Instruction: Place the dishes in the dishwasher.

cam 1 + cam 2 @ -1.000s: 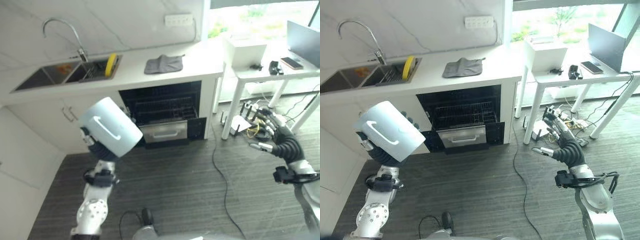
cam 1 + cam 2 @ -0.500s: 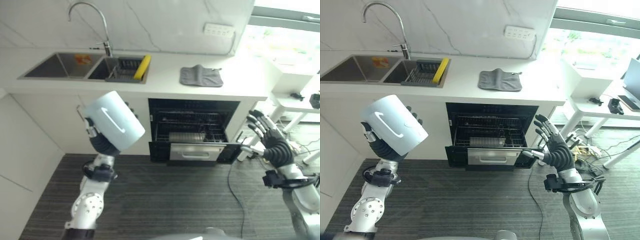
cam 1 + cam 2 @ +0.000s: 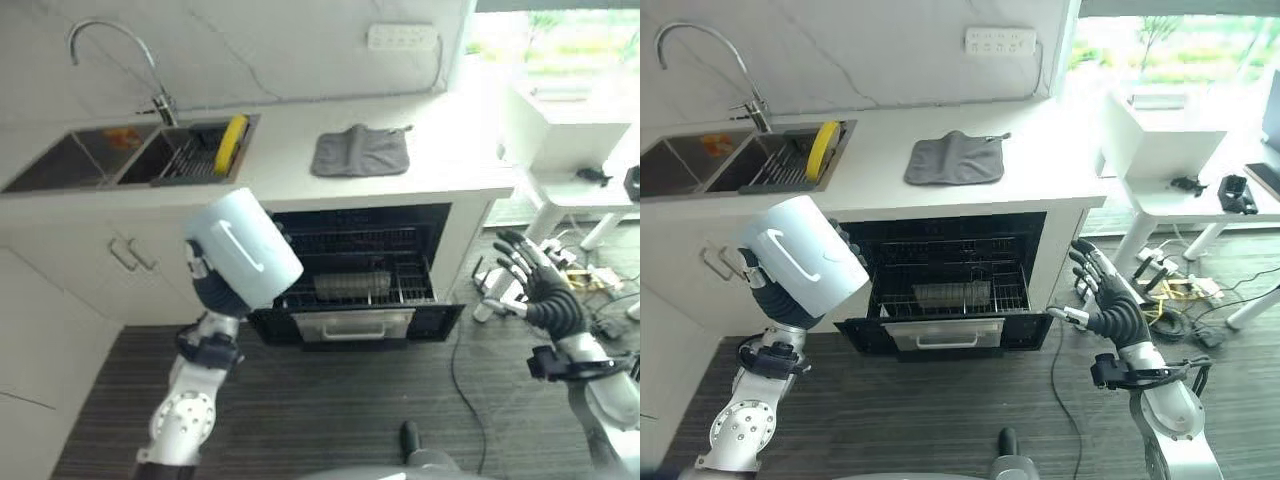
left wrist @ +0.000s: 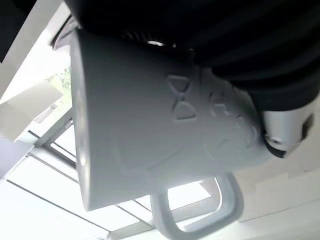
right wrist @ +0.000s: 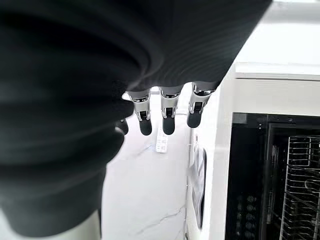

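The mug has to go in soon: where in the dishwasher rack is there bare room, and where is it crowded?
The pulled-out rack is bare wire at both ends, left and right of the grey insert in its middle. That middle is crowded. The left robot hand holds the mug before the rack's left end; the right robot hand is open, beside the door.

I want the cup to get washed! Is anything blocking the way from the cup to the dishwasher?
Nothing visible blocks it. The left hand holds the mug up in front of the dishwasher, whose door is down and whose rack is pulled out. The right hand is off to the side, open.
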Tool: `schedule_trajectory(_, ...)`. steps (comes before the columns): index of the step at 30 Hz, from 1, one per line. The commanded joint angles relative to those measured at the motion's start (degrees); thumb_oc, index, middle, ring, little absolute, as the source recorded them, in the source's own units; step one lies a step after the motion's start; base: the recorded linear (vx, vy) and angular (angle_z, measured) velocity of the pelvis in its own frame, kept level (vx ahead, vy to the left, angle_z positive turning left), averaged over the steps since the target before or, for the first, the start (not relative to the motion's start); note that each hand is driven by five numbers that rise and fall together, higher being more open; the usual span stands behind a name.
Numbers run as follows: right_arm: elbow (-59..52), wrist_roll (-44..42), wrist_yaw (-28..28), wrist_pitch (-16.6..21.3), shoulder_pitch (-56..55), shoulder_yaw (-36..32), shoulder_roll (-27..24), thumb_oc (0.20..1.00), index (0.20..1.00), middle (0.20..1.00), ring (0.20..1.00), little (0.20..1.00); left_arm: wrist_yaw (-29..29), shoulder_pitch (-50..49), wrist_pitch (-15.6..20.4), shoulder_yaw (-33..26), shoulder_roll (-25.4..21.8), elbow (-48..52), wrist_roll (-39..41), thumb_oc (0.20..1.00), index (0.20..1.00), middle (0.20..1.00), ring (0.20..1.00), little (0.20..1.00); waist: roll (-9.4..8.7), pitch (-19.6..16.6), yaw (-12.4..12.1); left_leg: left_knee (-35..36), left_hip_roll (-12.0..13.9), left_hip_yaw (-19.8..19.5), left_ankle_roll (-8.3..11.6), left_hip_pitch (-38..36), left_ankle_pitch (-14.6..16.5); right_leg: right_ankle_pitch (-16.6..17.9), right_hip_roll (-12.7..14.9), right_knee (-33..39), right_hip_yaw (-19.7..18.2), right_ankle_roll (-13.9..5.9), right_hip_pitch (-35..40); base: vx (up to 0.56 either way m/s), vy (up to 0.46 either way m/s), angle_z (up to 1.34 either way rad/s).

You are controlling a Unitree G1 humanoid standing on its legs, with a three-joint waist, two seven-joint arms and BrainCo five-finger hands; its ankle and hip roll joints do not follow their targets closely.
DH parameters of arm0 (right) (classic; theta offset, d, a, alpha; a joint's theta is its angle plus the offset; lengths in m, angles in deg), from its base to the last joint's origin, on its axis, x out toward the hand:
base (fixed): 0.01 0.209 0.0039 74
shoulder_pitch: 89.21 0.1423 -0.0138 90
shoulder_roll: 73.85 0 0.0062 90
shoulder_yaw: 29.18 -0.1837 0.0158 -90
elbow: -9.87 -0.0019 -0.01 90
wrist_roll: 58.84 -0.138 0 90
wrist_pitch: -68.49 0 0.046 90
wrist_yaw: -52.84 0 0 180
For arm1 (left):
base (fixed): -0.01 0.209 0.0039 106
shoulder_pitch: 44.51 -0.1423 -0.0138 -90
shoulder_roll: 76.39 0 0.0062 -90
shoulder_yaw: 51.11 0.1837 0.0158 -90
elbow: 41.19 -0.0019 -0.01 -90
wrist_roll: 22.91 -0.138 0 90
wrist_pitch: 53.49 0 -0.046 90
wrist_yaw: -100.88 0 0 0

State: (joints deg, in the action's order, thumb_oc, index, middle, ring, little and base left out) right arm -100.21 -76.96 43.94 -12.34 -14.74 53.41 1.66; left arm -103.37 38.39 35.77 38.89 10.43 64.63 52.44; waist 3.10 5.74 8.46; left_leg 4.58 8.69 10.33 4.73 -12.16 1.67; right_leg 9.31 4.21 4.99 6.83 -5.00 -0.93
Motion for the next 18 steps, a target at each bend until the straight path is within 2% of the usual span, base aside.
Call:
schedule_trajectory(1,-3.5,-0.9,1.7,2.7,3.9,-0.6,0.4,1.000,1.000,1.000,1.000,1.000,-1.2,2.1,0.8,-2.7,-1.8,3.9,2.0,0.200,0.200,0.200,0.200,0.200,-4.11,-2.2,0.5,0.4,-4.8,0.7,-3.76,-1.9,2.0,1.7,1.9,0.0,-3.1,-2.87,-1.5,0.24,-0.406,0.06)
schedule_trajectory(2,-3.5,-0.7,1.9,2.4,4.3,-0.4,0.2,1.000,1.000,1.000,1.000,1.000,-1.1,2.0,1.1,-2.6,-1.6,4.0,2.2,0.200,0.200,0.200,0.200,0.200,-3.86,-2.4,0.6,0.4,-4.2,0.5,-3.24,-2.3,1.5,1.3,1.1,0.0,-3.4,-2.32,-1.3,0.31,-0.528,-0.07)
schedule_trajectory(4,-3.2,-1.0,2.2,1.7,4.5,-0.5,-0.5,1.000,1.000,1.000,1.000,1.000,-1.1,1.8,1.4,-2.6,-1.1,4.1,4.0,0.200,0.200,0.200,0.200,0.200,-2.71,-2.3,0.6,0.4,-1.8,0.7,-1.12,-3.0,-4.7,-0.2,-1.7,0.0,-3.8,-0.61,0.2,0.23,-0.410,-0.11)
schedule_trajectory(5,-3.2,-1.3,2.2,1.6,4.4,-0.8,-0.7,1.000,1.000,1.000,1.000,1.000,-1.3,1.7,1.3,-2.6,-1.0,4.3,4.0,0.200,0.200,0.200,0.200,0.200,-2.53,-2.1,0.5,-0.9,-0.9,0.6,-0.26,-2.6,-7.5,-0.7,-2.5,0.0,-3.9,0.02,0.9,0.13,-0.264,-0.04)
schedule_trajectory(7,-3.0,-1.8,1.8,1.6,4.1,-1.5,-0.9,1.000,1.000,1.000,1.000,1.000,-1.9,1.3,1.1,-2.8,-0.6,4.5,3.7,0.200,0.200,0.200,0.200,0.200,-2.82,-1.5,0.4,-7.3,0.9,0.4,0.82,-0.2,-10.5,-1.3,-3.2,0.0,-4.2,1.25,2.1,0.11,-0.259,-0.04)
schedule_trajectory(9,-2.6,-1.7,1.2,1.7,3.9,-1.7,-1.0,1.000,1.000,1.000,1.000,1.000,-2.6,0.6,0.7,-3.2,-0.2,4.4,3.5,0.200,0.200,0.200,0.200,0.200,-3.59,-0.7,-0.1,-16.2,1.1,-0.7,0.52,3.9,-11.5,-2.2,-3.7,0.0,-5.0,2.75,3.7,0.16,-0.293,0.02)
schedule_trajectory(10,-2.0,-1.4,0.8,2.1,3.9,-1.8,-0.8,1.000,1.000,1.000,1.000,1.000,-3.3,-0.1,0.1,-3.8,0.4,4.1,3.4,0.200,0.200,0.200,0.200,0.200,-4.17,0.2,-0.9,-20.7,0.3,-2.1,-0.23,7.5,-10.9,-2.7,-3.7,0.0,-5.7,3.42,5.1,0.18,-0.213,0.09)
schedule_trajectory(12,-1.6,-0.5,1.8,1.9,4.3,-1.5,-0.3,1.000,1.000,1.000,1.000,1.000,-3.9,-0.6,-0.6,-3.9,0.9,4.1,3.0,0.200,0.200,0.200,0.200,0.200,-4.47,0.8,-1.7,-16.9,-0.8,-1.6,-1.10,9.0,-8.8,-3.4,-3.6,0.0,-5.4,3.02,6.0,0.15,-0.001,-0.07)
schedule_trajectory(15,-1.3,-0.2,2.6,2.1,4.6,-1.5,-0.6,1.000,1.000,1.000,1.000,1.000,-4.7,-1.1,-0.4,-3.6,0.1,3.7,3.7,0.200,0.200,0.200,0.200,0.200,-3.52,1.1,-1.7,-3.4,0.1,1.1,-0.03,7.5,-11.1,-4.6,-3.5,0.0,-4.5,1.89,7.1,0.12,0.172,-0.13)
schedule_trajectory(16,-1.5,-0.2,3.3,2.3,4.3,-1.6,-1.4,1.000,1.000,1.000,1.000,1.000,-4.6,-0.4,-0.1,-2.8,0.0,3.2,4.2,0.200,0.200,0.200,0.200,0.200,-3.05,1.3,-1.8,0.4,1.4,1.1,1.47,9.3,-14.1,-5.4,-3.3,0.0,-3.7,1.50,8.2,0.14,0.281,0.14)
schedule_trajectory(18,-1.5,-0.9,3.1,2.3,4.3,-2.0,-2.3,1.000,1.000,1.000,1.000,1.000,-5.0,0.0,0.6,-2.2,0.0,2.3,4.4,0.200,0.200,0.200,0.200,0.200,-3.15,1.1,-1.5,0.4,1.4,0.9,1.46,9.5,-12.6,-5.7,-2.8,0.0,-3.5,1.34,8.5,0.10,0.258,0.12)
